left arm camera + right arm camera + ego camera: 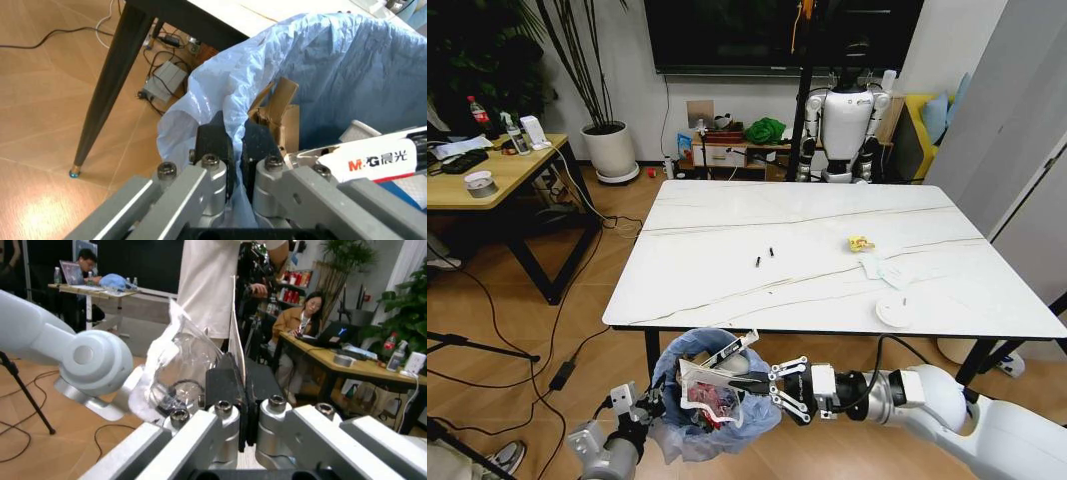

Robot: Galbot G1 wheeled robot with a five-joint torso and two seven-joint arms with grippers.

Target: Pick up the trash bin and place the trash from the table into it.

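Several scraps remained near the marble-look white table's [727, 270] right front edge: yellow scrap [860, 243], white papers [885, 268], white round disc [895, 311]. Held blue-bagged dark round bin [712, 400] below front edge, left gripper [233, 150] pinched on rim, right gripper [241, 390] clamped on clear plastic wrapper [183, 365].

Looked like an office doubling as a robotics test room. Herringbone wood floor [517, 300], white walls, a big dark wall screen [777, 35] up top. A light-wood desk [487, 175] on a black frame carried bottles, a tape roll and a keyboard; potted palm in a white pot [610, 150] stood beside it. A white humanoid robot [847, 125] was parked on a stand behind the marble worktop [727, 270]. Cables and a power brick [560, 375] ran loose over the floor, tripod legs [477, 345] nearby. In the right wrist view, people sat with laptops at a desk [347, 365].
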